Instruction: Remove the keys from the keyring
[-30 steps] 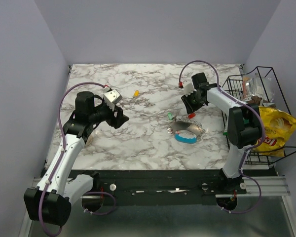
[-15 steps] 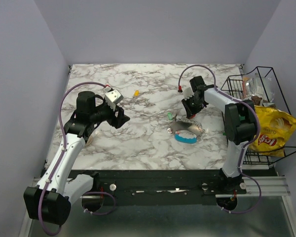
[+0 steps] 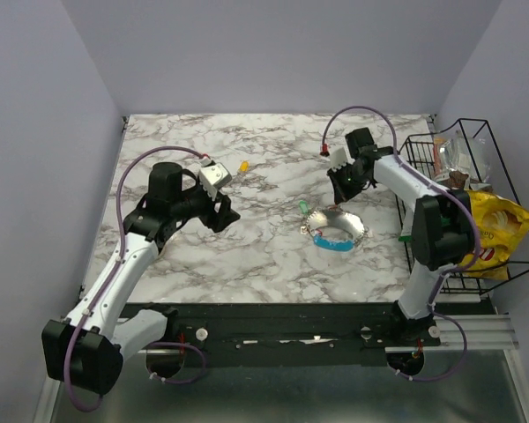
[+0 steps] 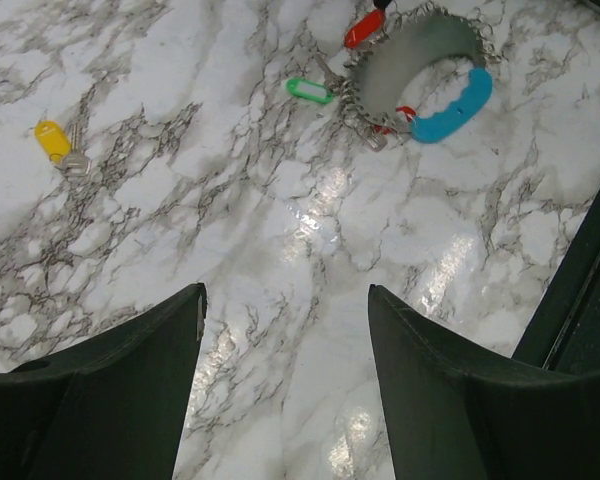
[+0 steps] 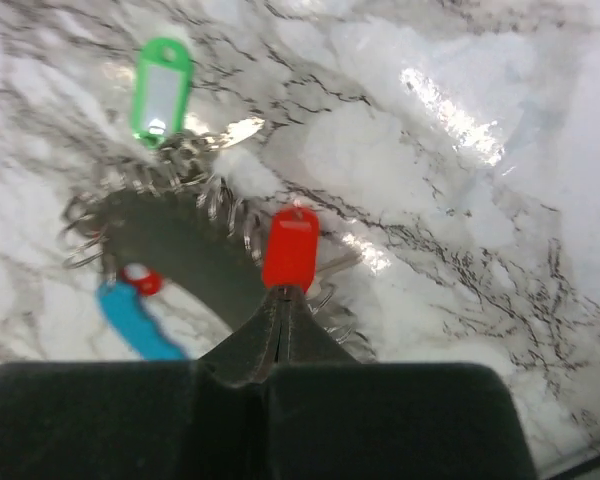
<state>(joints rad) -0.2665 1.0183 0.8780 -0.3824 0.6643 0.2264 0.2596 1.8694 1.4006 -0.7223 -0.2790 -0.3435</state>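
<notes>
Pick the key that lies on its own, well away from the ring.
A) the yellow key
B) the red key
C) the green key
A: the yellow key lies alone on the table, while the green key and the red key sit right at the ring.

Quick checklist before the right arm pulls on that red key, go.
1. Right claw shut on the red key tag: ok.
2. Red key's link to the keyring visible: cannot tell, hidden behind the tag.
3. Left claw bracing the keyring: not ok, open and well apart from it.
4. Green key apart from the red key: ok.
5. Yellow key off the keyring: ok, lying alone.
</notes>
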